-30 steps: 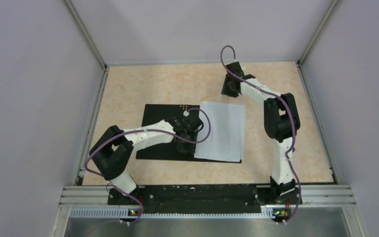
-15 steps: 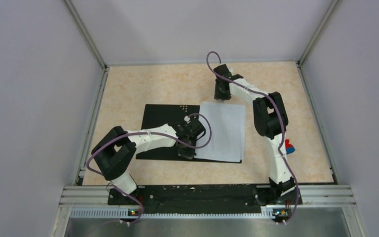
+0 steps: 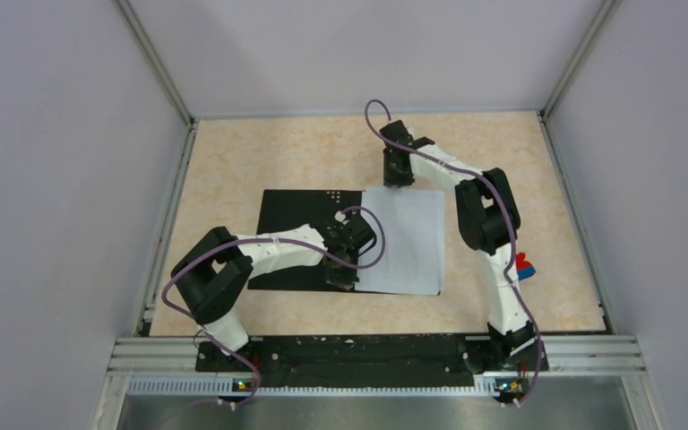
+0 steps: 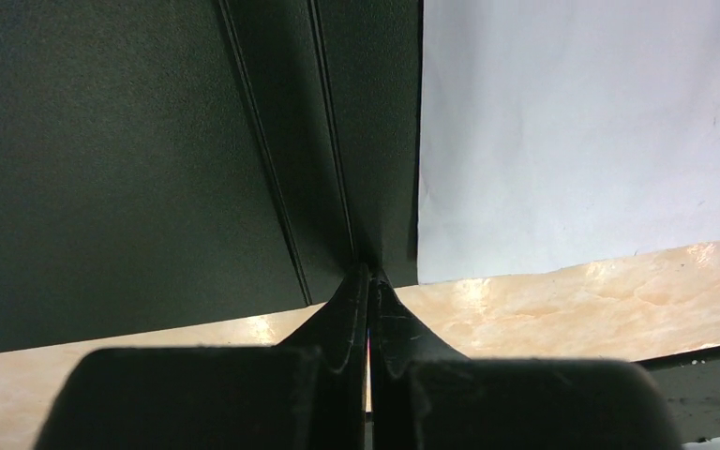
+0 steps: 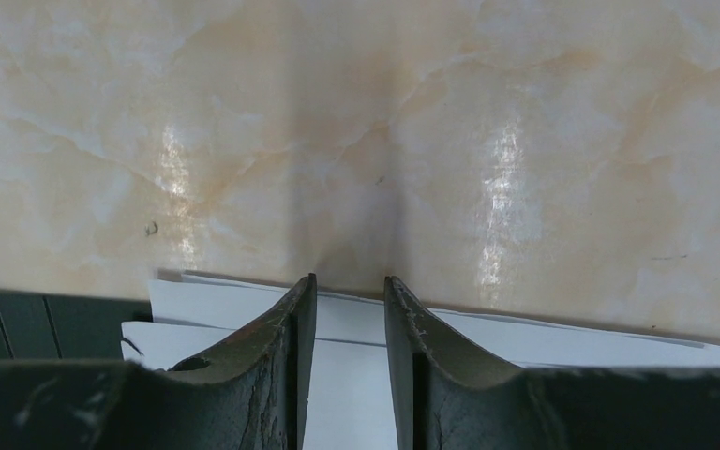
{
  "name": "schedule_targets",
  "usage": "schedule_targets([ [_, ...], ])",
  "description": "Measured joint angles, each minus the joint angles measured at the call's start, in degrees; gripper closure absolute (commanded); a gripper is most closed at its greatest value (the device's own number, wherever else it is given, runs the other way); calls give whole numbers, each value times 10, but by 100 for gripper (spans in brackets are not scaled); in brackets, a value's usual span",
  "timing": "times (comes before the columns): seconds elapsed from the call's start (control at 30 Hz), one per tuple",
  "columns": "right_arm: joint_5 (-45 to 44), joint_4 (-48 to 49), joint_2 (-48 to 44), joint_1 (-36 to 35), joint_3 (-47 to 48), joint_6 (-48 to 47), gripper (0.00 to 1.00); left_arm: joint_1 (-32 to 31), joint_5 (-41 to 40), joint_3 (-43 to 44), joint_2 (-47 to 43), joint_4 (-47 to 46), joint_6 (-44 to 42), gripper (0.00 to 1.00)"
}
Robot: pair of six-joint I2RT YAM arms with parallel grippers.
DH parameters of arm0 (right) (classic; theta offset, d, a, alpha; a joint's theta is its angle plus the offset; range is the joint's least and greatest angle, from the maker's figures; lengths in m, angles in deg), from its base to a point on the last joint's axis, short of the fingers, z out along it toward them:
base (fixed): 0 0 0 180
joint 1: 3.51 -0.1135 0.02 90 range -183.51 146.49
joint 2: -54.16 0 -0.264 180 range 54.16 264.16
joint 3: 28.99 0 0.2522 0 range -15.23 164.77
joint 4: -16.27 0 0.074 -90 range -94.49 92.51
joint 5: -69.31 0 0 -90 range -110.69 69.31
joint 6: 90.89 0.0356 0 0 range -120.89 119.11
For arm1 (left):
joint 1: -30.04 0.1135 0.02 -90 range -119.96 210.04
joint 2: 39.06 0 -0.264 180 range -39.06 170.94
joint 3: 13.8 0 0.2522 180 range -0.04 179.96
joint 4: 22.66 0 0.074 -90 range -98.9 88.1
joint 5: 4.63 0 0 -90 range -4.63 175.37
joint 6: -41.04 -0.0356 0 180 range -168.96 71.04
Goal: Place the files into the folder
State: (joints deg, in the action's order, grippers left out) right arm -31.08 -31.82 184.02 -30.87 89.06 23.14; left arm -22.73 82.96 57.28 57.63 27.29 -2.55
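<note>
The left gripper [image 4: 367,272] is pressing its two fingers flat together with nothing visible between them. Its tips are resting at the near end of the folder's spine groove [image 4: 330,141]. The right gripper [image 5: 349,281] is holding its jaws partly apart with the white sheets of the files showing in the gap. It is hovering at the far edge of the files [image 5: 544,337], and nothing is held.

The files are lying on the right half of the folder [image 3: 291,215], which is lying open on the table [image 3: 251,152] with its black inside facing up. Their left edge is running just beside the spine.

The files are probably going to handle as light, limp and slippery. At the far edge the sheets are fanning out of line, so a push on one will likely slide it over the rest. Pressing down flat or nudging an edge looks safer than pinching, since a pinch on a flat stack risks creasing it. The left cover looks stiffer, and its free left edge is probably the place to lift for closing.

The files' long axis is running from the near edge of the table toward the far one, parallel to the spine and turning slightly off square. The open folder's long side is running left to right.
</note>
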Motion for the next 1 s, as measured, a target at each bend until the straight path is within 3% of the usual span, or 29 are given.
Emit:
schedule_targets([
  [0.5,16,8,-56,-13,-80,6,65,0,0,0,1,0,13,100],
  [0.77,16,6,-109,6,-98,26,35,0,0,0,1,0,15,100],
  [0.9,29,52,-251,61,-242,49,13,0,1,0,1,0,14,100],
  [1.0,39,82,-364,117,-360,70,6,0,1,0,1,0,14,100],
])
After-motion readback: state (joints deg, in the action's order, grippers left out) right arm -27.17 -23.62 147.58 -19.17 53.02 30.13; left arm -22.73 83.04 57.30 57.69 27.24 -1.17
